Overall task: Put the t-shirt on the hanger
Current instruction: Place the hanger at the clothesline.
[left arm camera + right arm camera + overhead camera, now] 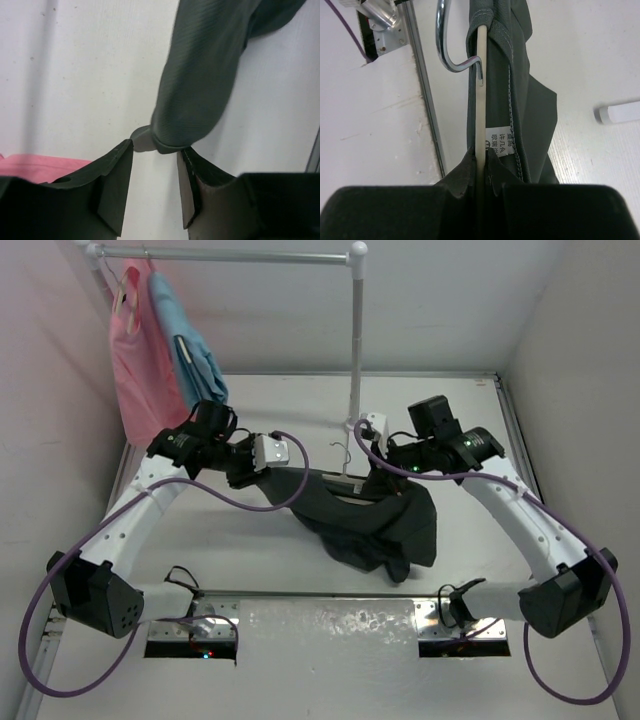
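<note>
Right gripper (481, 155) fills the bottom of its wrist view, fingers closed hard on the hanger (480, 100). The pale rod runs straight up out of the pinch. The metal hook (445, 45) curls off to the side, free of anything. The t-shirt (520, 100) is bunched along the rod with collar seam and label (498, 142) showing, so the neck looks to be on the hanger side. My read: this arm is the one moving, working the hanger in the t-shirt.

Left gripper (155, 150) has its jaws standing apart, and the sleeve end of the t-shirt (200, 75) sits right at the tips, touching both fingers. I can't tell whether it's actually clamped or just resting in the gap.

From the top, the t-shirt (370, 515) hangs mid-scene between the two arms. One sleeve is stretched out toward the left gripper (280, 465) and the rest sags in a heap below the right gripper (385, 455). The stretch suggests the left arm is holding the shoulder out along the hanger arm.

I'd call it partly dressed and not yet seated, with the body still crumpled. The pipe rail (230, 255), pink garment (135, 360) and light blue garment (190, 350) sit back left, well apart.

Risk: the thin rod could twist in the pinch if the left arm pulls off-axis.
</note>
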{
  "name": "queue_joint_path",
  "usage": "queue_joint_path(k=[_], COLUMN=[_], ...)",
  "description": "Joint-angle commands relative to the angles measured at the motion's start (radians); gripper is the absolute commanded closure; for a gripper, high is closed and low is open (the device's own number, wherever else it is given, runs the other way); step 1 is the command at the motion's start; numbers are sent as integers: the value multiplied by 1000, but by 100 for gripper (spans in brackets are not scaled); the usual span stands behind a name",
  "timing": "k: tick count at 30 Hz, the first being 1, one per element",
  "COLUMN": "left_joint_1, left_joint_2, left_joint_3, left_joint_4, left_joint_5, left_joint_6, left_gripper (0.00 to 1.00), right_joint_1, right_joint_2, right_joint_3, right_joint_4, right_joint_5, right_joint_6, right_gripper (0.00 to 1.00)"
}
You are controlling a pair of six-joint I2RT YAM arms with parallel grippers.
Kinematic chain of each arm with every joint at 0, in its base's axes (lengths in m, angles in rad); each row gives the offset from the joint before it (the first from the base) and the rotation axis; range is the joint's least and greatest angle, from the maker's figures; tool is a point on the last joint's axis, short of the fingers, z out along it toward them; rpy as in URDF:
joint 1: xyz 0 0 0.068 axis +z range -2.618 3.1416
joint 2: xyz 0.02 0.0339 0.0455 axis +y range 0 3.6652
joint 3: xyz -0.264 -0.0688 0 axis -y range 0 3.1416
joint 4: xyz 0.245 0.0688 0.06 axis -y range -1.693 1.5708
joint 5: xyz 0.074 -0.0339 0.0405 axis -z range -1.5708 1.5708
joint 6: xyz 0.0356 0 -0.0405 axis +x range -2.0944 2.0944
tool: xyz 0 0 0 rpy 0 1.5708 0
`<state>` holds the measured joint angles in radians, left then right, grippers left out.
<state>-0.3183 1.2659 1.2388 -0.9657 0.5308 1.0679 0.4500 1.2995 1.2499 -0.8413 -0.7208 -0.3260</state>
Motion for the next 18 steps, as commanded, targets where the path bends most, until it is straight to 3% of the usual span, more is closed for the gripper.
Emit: queue_joint_path(k=[1, 4, 8, 10, 16, 18], left_joint_1=[15, 16, 16, 16, 27, 27], left_joint_2=[-5, -3, -5, -7, -23, -23], left_joint_3=[-15, -13, -18, -10, 2, 7], left_joint_4=[73, 68, 30, 13, 5, -19], left_joint_5=[0, 30, 121, 144, 187, 262], left_joint_6=[6, 24, 52, 46, 6, -11], left_gripper=[63, 79, 82, 74, 62, 56], right_joint_1=[-10, -14, -17, -19, -20, -20], right_joint_2=[-48, -52, -63, -65, -66, -69], right_joint_3=[86, 150, 206, 215, 235, 241], right_joint_4=[-51, -108, -154, -177, -197, -199], right_joint_5=[-75, -85, -81, -59, -20, 0], right_joint_6=[-35, -50, -61, -64, -68, -70], right_gripper=[100, 100, 100, 100, 100, 100])
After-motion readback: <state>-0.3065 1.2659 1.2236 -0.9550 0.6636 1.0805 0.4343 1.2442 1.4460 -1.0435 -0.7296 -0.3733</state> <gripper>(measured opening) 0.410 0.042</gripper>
